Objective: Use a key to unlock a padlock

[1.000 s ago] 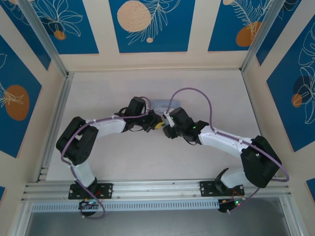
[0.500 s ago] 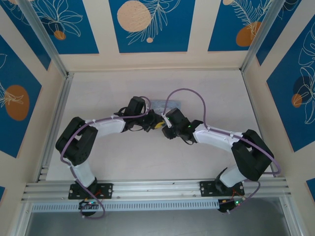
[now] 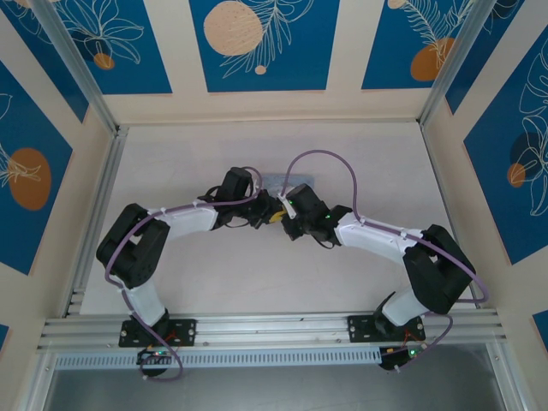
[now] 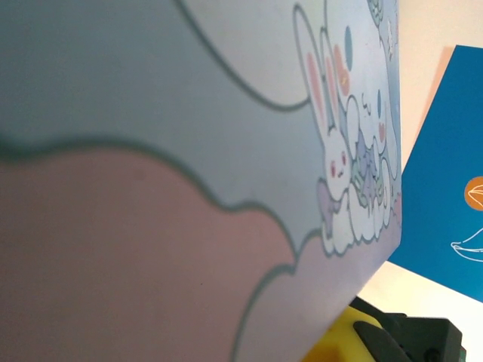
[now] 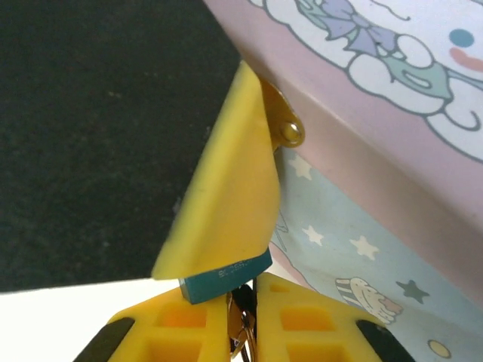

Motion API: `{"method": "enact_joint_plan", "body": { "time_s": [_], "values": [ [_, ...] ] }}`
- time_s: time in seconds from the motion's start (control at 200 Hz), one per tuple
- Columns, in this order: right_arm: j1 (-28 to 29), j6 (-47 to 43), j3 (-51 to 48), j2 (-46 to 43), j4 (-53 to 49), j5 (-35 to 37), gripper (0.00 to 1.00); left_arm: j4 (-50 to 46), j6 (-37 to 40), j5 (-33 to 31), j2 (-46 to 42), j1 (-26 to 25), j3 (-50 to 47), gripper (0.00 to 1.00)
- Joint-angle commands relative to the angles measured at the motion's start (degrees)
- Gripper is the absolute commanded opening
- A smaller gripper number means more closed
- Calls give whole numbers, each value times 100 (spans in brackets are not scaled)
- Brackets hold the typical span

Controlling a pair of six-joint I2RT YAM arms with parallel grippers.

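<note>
The right end effector (image 5: 243, 296) has its yellow fingers pressed almost together, leaving a narrow slit in which sits a thin dark metal key (image 5: 242, 335); the key's shaft runs up the slit toward the small teal-blue metal padlock (image 5: 225, 277). The padlock lies just above those fingertips and appears to touch them. Its long axis runs across the right wrist view, tilted slightly up to the right, with a line of engraved lettering on the face that shows.

A yellow wedge-shaped finger (image 5: 226, 196) of the left end effector (image 3: 273, 217) lies against the padlock's upper edge. The left end effector is pressed together, but what it pinches cannot be told.

Just beside the padlock stands the pale blue and pink rectangular tin with a white cartoon rabbit (image 4: 151, 151), its brass hasp (image 5: 289, 130) peeking out past the wedge finger. From above, both end effectors meet at the tin's near side, mid-way across the pale tabletop (image 3: 214, 282).
</note>
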Motion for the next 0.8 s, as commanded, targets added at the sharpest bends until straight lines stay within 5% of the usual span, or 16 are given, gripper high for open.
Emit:
{"method": "enact_joint_plan", "body": {
  "time_s": [0.0, 0.15, 0.31, 0.395, 0.425, 0.49, 0.55, 0.795],
  "values": [
    [-98, 86, 205, -3, 100, -234, 8, 35, 22, 250, -181, 33, 58, 0],
    [-372, 332, 90, -247, 148, -1202, 0, 44, 44, 246, -171, 29, -2, 0],
    [-1154, 844, -281, -625, 539, -3799, 0, 112, 76, 221, -144, 28, -131, 0],
    [-1418, 1089, -422, -702, 686, -4581, 0, 166, 76, 207, -118, 29, -186, 0],
    [-1483, 1158, -437, -699, 706, -4768, 7, 183, 76, 207, -101, 30, -204, 0],
    [-1510, 1253, -523, -767, 725, -4700, 34, 219, 63, 196, -76, 29, -229, 0],
    [-1539, 1325, -641, -921, 776, -4544, 49, 228, 67, 178, -64, 30, -233, 0],
    [-1634, 1761, -1091, -1551, 723, -3859, 59, -117, 549, 44, -40, 26, -291, 0]
  ]
}}
